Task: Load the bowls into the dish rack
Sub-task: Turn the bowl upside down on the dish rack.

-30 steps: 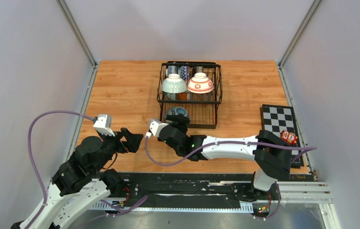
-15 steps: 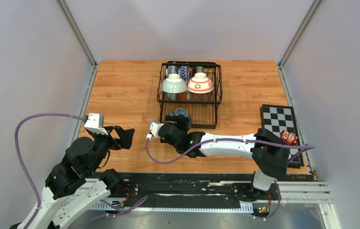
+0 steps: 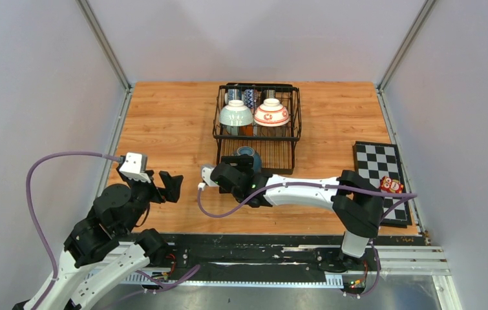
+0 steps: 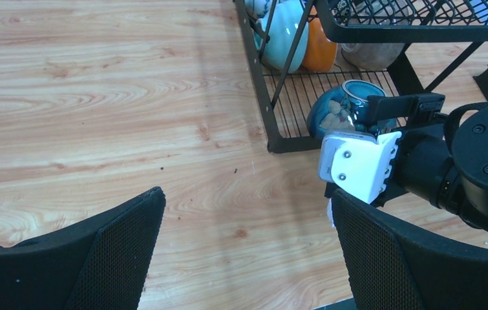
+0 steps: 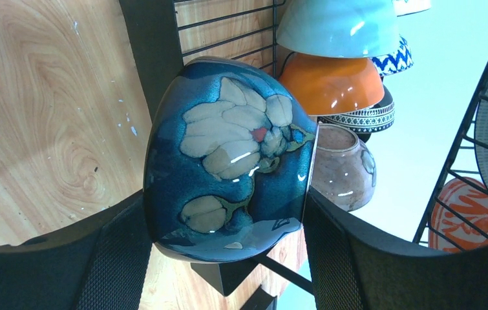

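Note:
The black wire dish rack (image 3: 257,139) stands at the table's far middle. A celadon bowl (image 3: 236,113) and a white bowl with red pattern (image 3: 271,112) sit upside down on its upper tier. My right gripper (image 3: 241,165) is shut on a dark blue bowl with cream flowers (image 5: 228,155), held on its side at the front left corner of the rack's base tier (image 4: 306,97). Celadon (image 5: 338,26), orange (image 5: 331,84) and brownish (image 5: 344,168) bowls stand just behind it. My left gripper (image 4: 247,206) is open and empty over bare wood, left of the right gripper.
A black-and-white checkered board (image 3: 378,161) lies at the right edge with a small red figure (image 3: 392,186) on it. Grey walls close the table on three sides. My right arm (image 3: 306,192) stretches across the near middle.
My left arm has drawn back to the left, away from the right gripper. My right gripper has moved slightly toward the rack with the blue bowl in it.

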